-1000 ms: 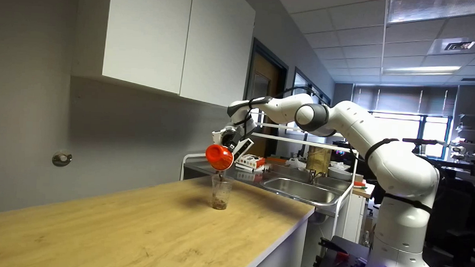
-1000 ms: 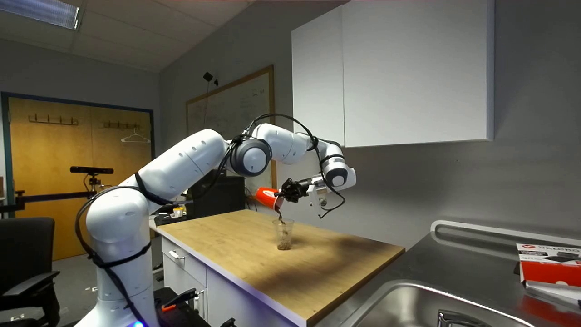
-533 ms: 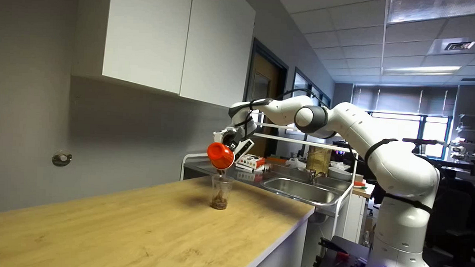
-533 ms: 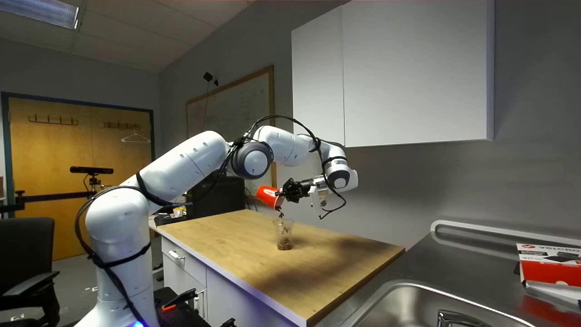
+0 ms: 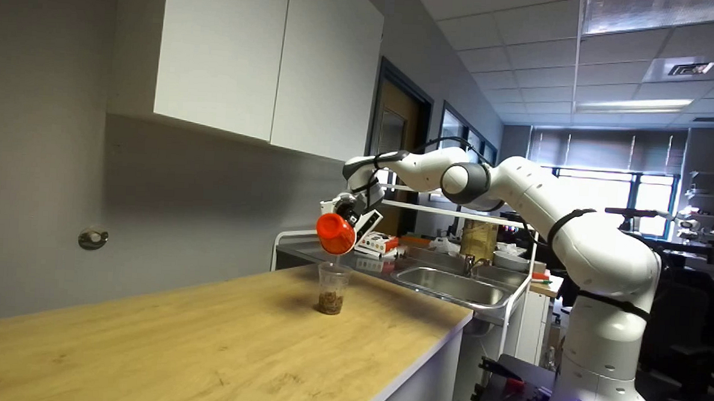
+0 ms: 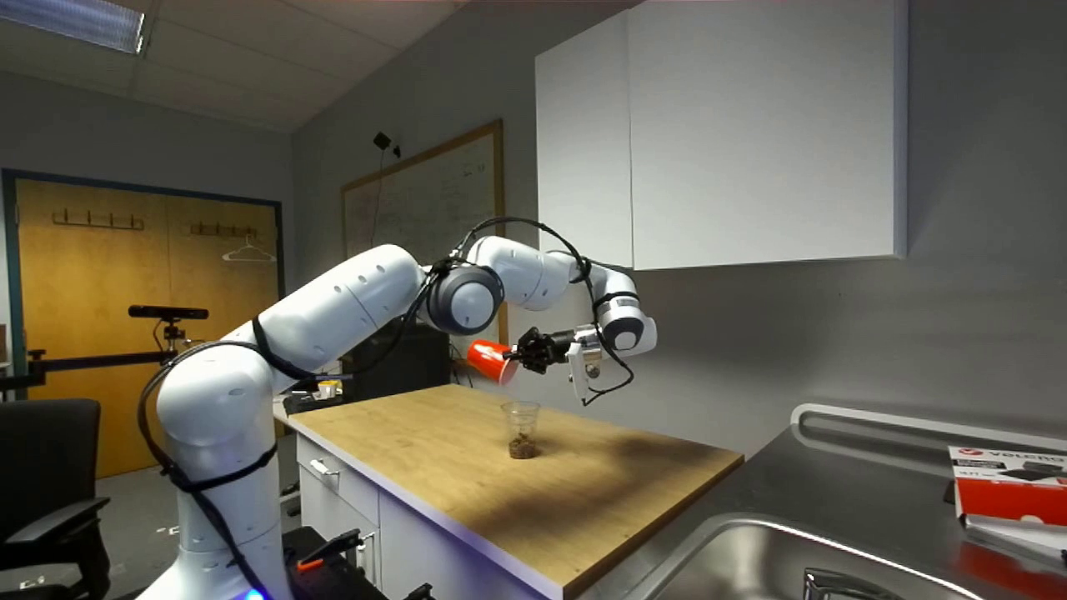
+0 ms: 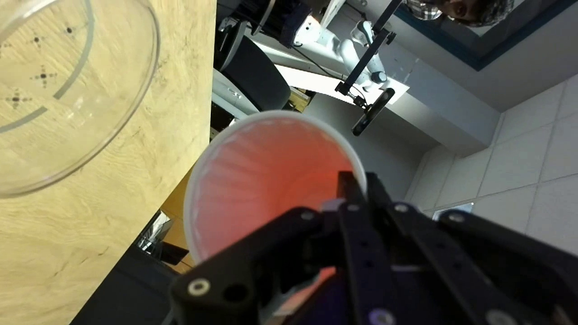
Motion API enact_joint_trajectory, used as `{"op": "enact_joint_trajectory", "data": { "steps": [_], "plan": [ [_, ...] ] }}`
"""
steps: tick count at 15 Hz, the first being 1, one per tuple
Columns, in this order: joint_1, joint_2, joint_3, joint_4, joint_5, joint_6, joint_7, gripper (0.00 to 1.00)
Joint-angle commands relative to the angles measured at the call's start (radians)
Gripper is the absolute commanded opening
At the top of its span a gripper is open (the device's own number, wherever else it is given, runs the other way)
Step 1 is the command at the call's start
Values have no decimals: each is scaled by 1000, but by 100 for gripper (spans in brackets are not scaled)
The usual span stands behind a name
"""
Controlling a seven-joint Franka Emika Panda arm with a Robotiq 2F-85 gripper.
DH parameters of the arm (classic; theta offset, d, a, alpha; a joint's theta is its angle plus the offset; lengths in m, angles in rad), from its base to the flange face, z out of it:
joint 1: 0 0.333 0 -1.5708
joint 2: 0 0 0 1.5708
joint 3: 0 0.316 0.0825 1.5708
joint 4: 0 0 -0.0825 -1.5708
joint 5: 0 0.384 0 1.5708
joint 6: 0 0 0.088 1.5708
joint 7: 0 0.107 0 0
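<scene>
My gripper [image 7: 361, 184] is shut on the rim of a red cup [image 6: 490, 361], one finger inside the cup and one outside. The cup hangs tilted, mouth angled downward, above a clear plastic cup [image 5: 333, 278] in both exterior views. Bare pinkish-red walls show inside the red cup in the wrist view. Upright on the wooden counter [image 6: 450, 450], the clear cup has brown bits [image 6: 523, 448] heaped at its bottom. Its rim fills the upper left of the wrist view, but the brown bits are out of sight there. The two cups stand apart.
White wall cabinets [image 5: 219, 50] hang above the counter's back. Beside the counter lie a steel sink [image 5: 453, 284] and a red and white box [image 6: 1009, 483]. A white rail [image 5: 453, 212] runs behind the counter end in an exterior view.
The stream of brown bits falling from the red cup has stopped, and the heap in the clear cup is higher. The red cup has shifted slightly. The arm's elbow has sunk a little.
</scene>
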Motion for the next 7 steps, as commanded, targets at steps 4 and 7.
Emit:
{"op": "enact_joint_trajectory", "data": {
  "steps": [4, 7],
  "plan": [
    [3, 61, 5, 87, 46, -46, 98, 4],
    [5, 67, 3, 96, 39, -41, 101, 4]
  ]
}}
